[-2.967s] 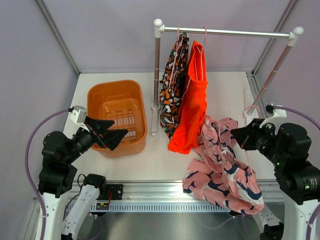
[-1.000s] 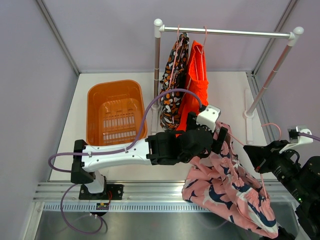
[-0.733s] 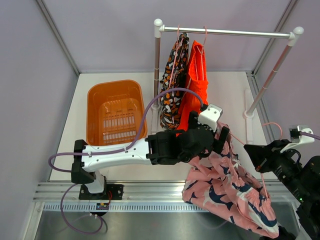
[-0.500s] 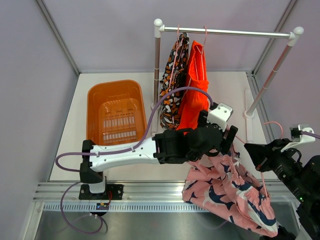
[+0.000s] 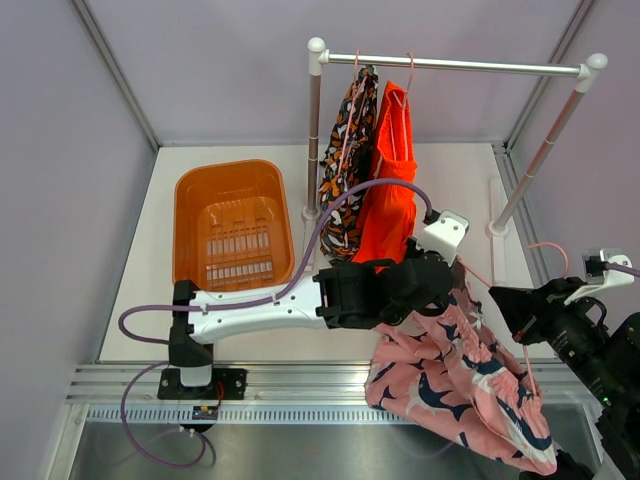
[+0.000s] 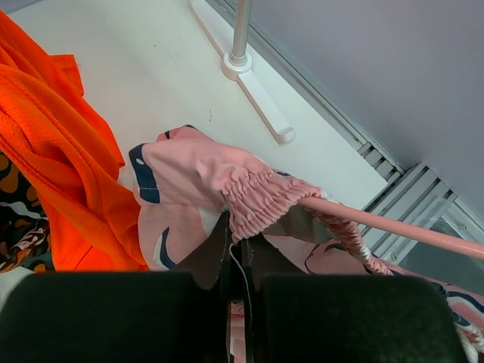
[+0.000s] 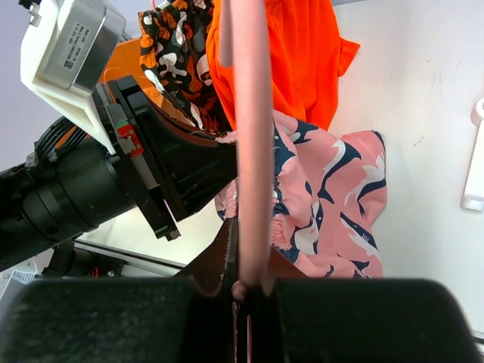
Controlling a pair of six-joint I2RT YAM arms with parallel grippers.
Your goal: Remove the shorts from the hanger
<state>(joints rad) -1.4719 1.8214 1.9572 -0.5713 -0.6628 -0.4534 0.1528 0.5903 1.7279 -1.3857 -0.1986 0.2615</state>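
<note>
Bare tabletop [image 5: 455,190] lies open under the rail [image 5: 480,66], between the hanging orange shorts [image 5: 392,190] and the right post [image 5: 545,145]. The left arm [image 5: 270,305] stretches across the middle, barring the way from the front. The basket [image 5: 186,190] fills the left side. The pink shorts [image 5: 450,370] and their hanger [image 7: 249,113] cover the front right corner.

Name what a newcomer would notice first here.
The pink shorts sprawl over the front right of the table, pulled between the left end effector, shut on their waistband, and the right end effector, shut on a pink hanger. Behind them, orange shorts and black patterned shorts hang from a rail. An orange basket sits at left.
</note>
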